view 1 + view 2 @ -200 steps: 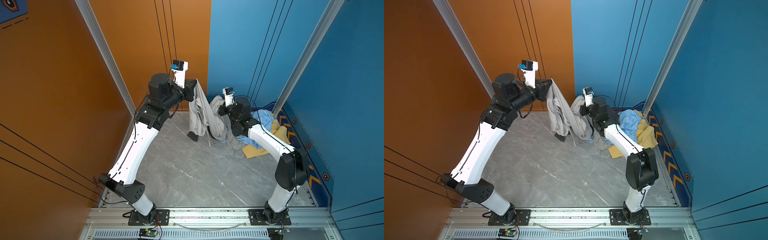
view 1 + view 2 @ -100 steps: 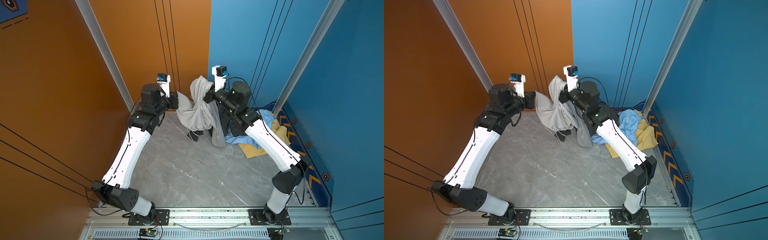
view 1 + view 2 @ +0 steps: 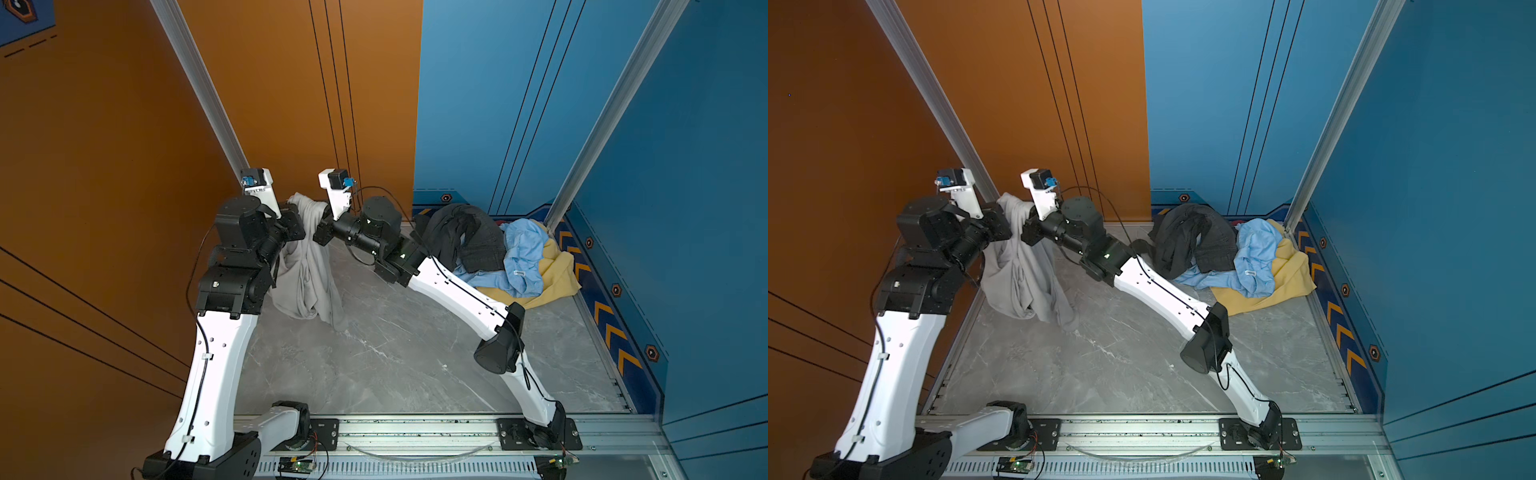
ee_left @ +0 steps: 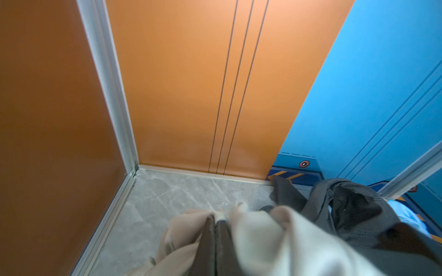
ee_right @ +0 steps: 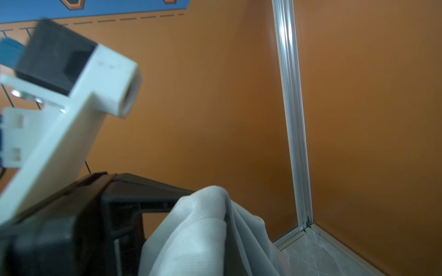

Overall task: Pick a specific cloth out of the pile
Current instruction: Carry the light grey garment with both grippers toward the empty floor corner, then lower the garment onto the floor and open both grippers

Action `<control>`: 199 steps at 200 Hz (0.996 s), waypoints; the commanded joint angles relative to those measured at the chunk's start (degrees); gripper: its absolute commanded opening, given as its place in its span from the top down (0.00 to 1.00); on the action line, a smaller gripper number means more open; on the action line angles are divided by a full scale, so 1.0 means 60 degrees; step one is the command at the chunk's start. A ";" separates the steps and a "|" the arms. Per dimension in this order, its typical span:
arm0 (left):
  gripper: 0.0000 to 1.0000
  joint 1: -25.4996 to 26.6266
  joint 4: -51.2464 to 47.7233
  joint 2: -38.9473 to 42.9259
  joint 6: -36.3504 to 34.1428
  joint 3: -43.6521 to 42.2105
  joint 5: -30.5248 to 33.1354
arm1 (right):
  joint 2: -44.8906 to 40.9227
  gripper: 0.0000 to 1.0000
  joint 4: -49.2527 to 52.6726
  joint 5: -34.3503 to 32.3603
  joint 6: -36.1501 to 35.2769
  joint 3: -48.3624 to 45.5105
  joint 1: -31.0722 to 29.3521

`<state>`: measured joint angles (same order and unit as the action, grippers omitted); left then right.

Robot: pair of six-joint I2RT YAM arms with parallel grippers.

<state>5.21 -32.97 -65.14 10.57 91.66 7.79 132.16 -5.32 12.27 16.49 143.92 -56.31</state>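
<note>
Hanging long-axis down from the left claw [image 3: 301, 224] and the right claw [image 3: 319, 232], both pinched shut on its top edge, the large plain light grey jersey cloth [image 3: 308, 286] trails onto the grey marbled floor [image 3: 395, 365], well left of the heap of charcoal, blue and yellow clothes [image 3: 521, 259]. Neither arm is nearer; both wrist views show dark fingers [image 4: 207, 243] closed on fabric.

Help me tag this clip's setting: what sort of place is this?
Probably a robot test booth: orange and blue panel walls on aluminium posts, two arms bolted to a front rail, a pile of clothes on the floor.
</note>
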 commanded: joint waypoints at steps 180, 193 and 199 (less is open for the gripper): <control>0.73 -0.2383 0.0404 -0.1828 0.2267 -0.5763 -0.2410 | 0.0044 0.84 0.2990 0.1249 0.1023 -0.5228 0.0722; 0.56 -0.2565 0.0246 -0.2019 0.2209 -0.5636 -0.2652 | 0.0197 0.77 0.3542 0.1272 0.0951 -0.4984 0.0761; 0.49 -0.2640 0.0197 -0.2072 0.2208 -0.5593 -0.2747 | 0.0269 0.75 0.3853 0.1291 0.0891 -0.4833 0.0785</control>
<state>-8.82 -30.46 -75.72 23.57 56.03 -4.23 131.24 6.83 18.15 23.46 111.61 -51.83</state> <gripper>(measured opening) 0.399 0.210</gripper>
